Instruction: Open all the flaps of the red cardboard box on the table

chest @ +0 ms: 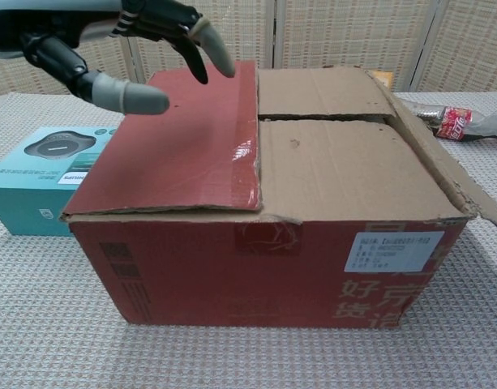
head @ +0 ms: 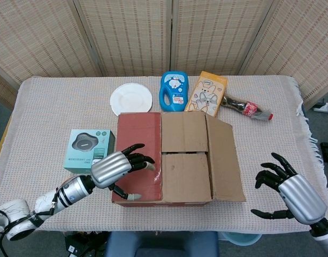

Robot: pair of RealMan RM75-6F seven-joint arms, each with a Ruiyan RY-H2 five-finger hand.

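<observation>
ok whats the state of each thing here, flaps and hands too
right flap: folded out, open
left flap: flat on top, closed
inner flaps: both down, closed
left hand: over the left flap, fingers apart, holding nothing
right hand: clear of the box, open
cola bottle: lying on its side

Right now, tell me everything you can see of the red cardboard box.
The red cardboard box sits near the table's front edge, with white Chinese print and a white label on its front. Its left red flap lies closed; the right flap is folded outward, baring two brown inner flaps, still shut. The left hand hovers over the red flap; contact is unclear. A teal box lies beside it.
</observation>
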